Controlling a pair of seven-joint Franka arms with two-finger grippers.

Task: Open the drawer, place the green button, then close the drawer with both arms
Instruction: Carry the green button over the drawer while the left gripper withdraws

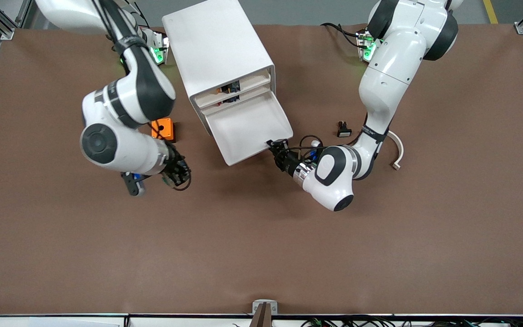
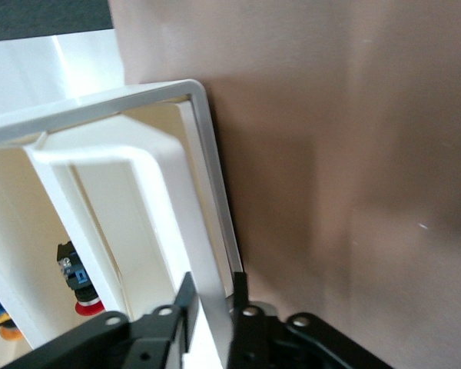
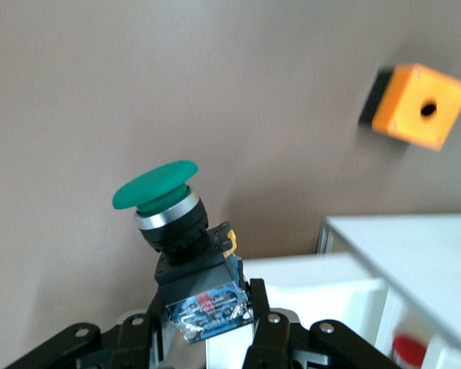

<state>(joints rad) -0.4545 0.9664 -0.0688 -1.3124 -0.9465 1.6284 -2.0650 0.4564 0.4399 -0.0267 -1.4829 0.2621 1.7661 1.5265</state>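
**Button's in hand, drawer's out: notes on how they'll handle**

Since you're going across the front view from the right arm's end, start with the right gripper (image 1: 133,184). It's up over bare table (image 1: 261,254) just beside the orange box (image 1: 162,129), and the right wrist view shows its fingers (image 3: 265,327) pinched shut on the blue-and-black body of the button (image 3: 180,231), green cap sticking out past the tips. That thing looks tiny, light and hard plastic, so I'd guess weight is no issue but twisting is: the cap end overhangs, and a grip this low on the body could let it pivot if you bump anything. Holding the squared body rather than the round cap seems like the right call, flat faces give the pads something to bite.

Next along is the cabinet (image 1: 216,45), with the drawer (image 1: 248,129) pulled well out and its tray looking bare. Thin white plastic, probably slick and a bit flexy, so push it square or it may rack in its slot.

Then the left gripper (image 1: 276,146), right at the drawer's front corner. The left wrist view has its fingers (image 2: 186,304) straddling the front lip (image 2: 207,254), slightly parted; I can't tell if they're actually clamping it or just sitting around it.

Toward the left arm's end there's a black button (image 1: 343,129) and a curved white piece (image 1: 397,152).
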